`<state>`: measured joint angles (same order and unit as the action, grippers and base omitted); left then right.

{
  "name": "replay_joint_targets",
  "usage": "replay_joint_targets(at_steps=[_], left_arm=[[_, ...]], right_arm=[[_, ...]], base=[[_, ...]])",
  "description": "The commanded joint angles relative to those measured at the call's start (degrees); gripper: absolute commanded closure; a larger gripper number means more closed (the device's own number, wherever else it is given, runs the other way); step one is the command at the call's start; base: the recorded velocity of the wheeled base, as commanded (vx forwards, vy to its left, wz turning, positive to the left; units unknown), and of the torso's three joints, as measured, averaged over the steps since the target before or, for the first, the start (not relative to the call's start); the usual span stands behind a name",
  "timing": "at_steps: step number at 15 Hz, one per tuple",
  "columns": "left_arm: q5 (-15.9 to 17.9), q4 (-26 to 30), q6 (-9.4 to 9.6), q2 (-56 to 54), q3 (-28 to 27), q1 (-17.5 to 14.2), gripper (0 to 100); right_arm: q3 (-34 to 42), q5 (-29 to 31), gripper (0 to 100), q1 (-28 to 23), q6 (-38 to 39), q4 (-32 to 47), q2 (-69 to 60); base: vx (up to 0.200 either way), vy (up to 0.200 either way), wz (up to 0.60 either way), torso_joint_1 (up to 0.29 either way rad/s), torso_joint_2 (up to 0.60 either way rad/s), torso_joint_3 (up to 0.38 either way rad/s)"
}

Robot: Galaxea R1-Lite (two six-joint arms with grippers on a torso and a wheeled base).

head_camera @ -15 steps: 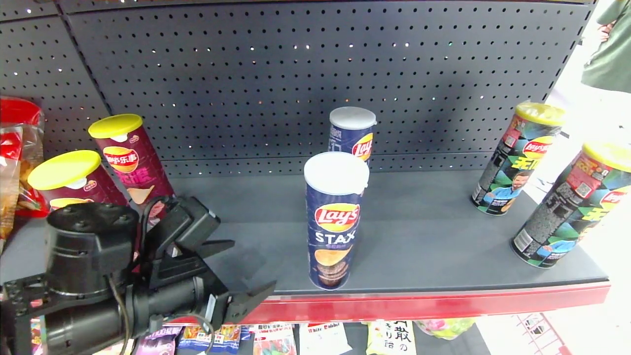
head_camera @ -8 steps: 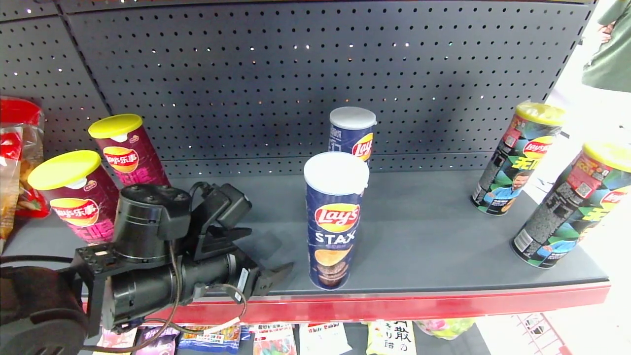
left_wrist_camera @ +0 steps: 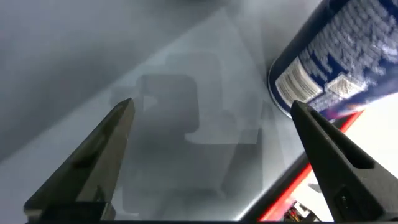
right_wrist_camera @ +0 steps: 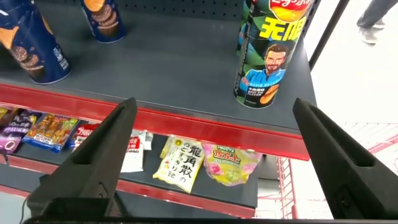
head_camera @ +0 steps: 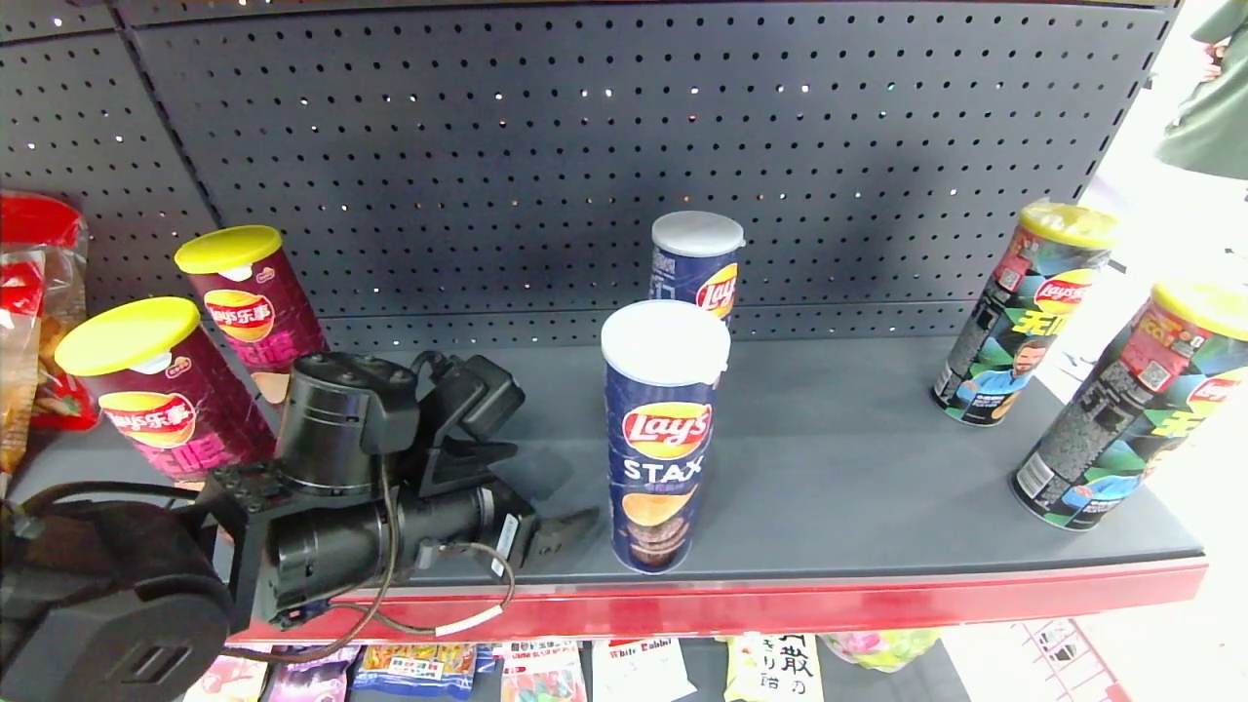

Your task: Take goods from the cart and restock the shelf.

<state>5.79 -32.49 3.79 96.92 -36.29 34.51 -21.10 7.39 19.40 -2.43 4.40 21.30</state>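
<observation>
Left fingers (head_camera: 565,533) nearer, blue can (head_camera: 665,439) just beyond.

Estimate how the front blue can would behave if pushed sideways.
Tall and narrow, the front blue can likely tips if pushed high. Being cylindrical, it would probably roll once toppled. Its smooth printed wall may be slippery.

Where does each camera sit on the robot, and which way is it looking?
Head view: on the robot's head, looking forward and down at the shelf; the left gripper shows.
Left wrist view: on the left wrist, looking past its open fingers at the shelf floor.
Right wrist view: on the right wrist, looking past the right gripper at the green can.
Shared: head and left wrist views both show the front blue can.
</observation>
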Motion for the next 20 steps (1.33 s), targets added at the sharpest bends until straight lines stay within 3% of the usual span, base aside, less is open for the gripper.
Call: replay_joint_targets(at_steps=[1, 20], left_arm=[[0.01, -0.03, -0.01, 0.99, -0.71, 0.03, 0], [0.10, -0.03, -0.10, 6.97, -6.86, 1.79, 0]], right_arm=[[0.10, 0.00, 0, 0.03, -0.04, -0.01, 0.32], [0.62, 0.00, 0, 0.03, 0.05, -0.01, 0.32]], base=[[0.000, 0.000, 0.00, 0.000, 0.00, 0.000], [0.000, 0.000, 0.00, 0.000, 0.00, 0.000]])
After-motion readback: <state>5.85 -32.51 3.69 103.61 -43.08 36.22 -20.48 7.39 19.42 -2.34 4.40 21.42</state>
